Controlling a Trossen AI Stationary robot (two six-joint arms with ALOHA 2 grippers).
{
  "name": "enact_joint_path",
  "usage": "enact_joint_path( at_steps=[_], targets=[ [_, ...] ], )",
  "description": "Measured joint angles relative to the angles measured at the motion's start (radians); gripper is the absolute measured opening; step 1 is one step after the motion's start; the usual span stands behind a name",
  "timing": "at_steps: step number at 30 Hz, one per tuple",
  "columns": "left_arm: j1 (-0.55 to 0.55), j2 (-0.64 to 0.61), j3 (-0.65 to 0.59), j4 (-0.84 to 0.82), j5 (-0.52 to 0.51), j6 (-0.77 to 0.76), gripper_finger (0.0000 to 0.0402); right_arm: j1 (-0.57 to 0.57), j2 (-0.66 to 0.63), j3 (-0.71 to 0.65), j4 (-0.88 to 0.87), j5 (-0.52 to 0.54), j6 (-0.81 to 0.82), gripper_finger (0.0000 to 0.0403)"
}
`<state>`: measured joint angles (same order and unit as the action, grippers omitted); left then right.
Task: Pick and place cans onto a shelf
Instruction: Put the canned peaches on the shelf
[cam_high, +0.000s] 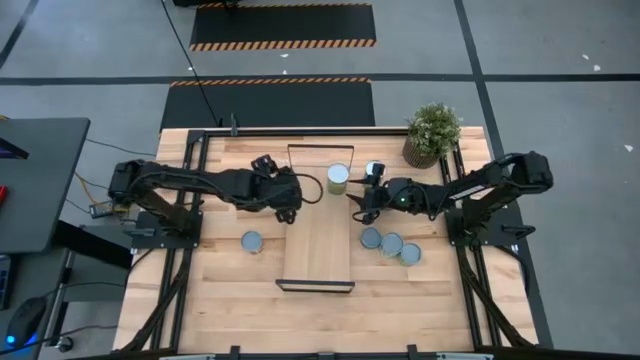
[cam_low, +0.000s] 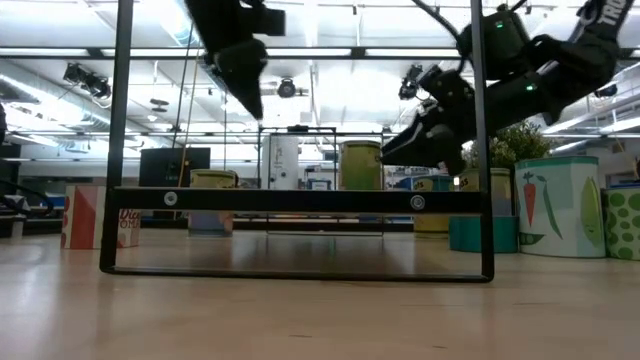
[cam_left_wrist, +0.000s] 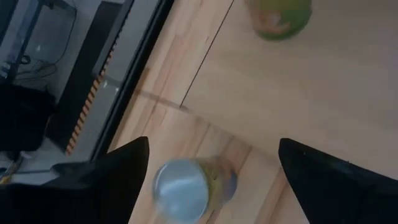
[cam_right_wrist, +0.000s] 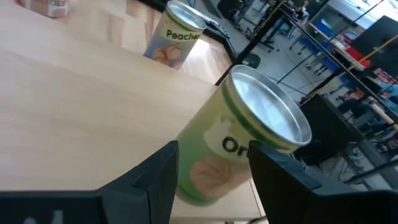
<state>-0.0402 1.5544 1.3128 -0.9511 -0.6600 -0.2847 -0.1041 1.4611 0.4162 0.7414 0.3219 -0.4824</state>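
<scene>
The light-wood shelf (cam_high: 315, 240) lies in the middle of the table. One green can (cam_high: 338, 177) stands upright on the shelf's far end; it also shows in the right wrist view (cam_right_wrist: 239, 140). My right gripper (cam_high: 354, 204) is open, just to the right of and nearer than that can, with its fingers (cam_right_wrist: 155, 177) on either side of the can's upper part, apart from it. My left gripper (cam_high: 291, 208) is open and empty above the shelf's left edge. Two cans stand on the table left of the shelf and one shows below the left fingers (cam_left_wrist: 186, 190).
Three cans (cam_high: 391, 244) stand together on the table right of the shelf. A potted plant (cam_high: 432, 132) stands at the far right corner. The shelf's black end frame (cam_low: 300, 200) stands upright at the near end. The near half of the shelf board is bare.
</scene>
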Motion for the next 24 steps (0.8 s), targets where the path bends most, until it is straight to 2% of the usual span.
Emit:
enact_joint_path(
  at_steps=[3, 6, 10, 13, 18, 24],
  targets=[
    [-0.001, -0.018, 0.0, -0.003, 0.007, -0.021, 0.0363, 0.001, 0.011, 0.005, -0.002, 0.031, 0.0, 0.0201],
    [-0.001, -0.024, -0.007, -0.041, 0.062, -0.047, 0.0363, 0.007, -0.004, 0.01, -0.041, 0.091, -0.005, 0.0201],
    [0.0, -0.025, -0.074, -0.06, 0.106, -0.071, 0.0363, 0.025, -0.056, 0.007, -0.12, 0.169, -0.015, 0.0201],
    [0.006, -0.025, -0.124, -0.068, 0.129, -0.072, 0.0363, 0.035, -0.102, 0.008, -0.173, 0.174, -0.011, 0.0201],
    [0.045, -0.026, -0.184, -0.084, 0.226, -0.08, 0.0363, 0.049, -0.16, 0.009, -0.222, 0.169, 0.008, 0.0201],
    [0.075, -0.026, -0.209, -0.16, 0.288, -0.097, 0.0363, 0.053, -0.207, 0.009, -0.297, 0.155, 0.019, 0.0201]
  ],
)
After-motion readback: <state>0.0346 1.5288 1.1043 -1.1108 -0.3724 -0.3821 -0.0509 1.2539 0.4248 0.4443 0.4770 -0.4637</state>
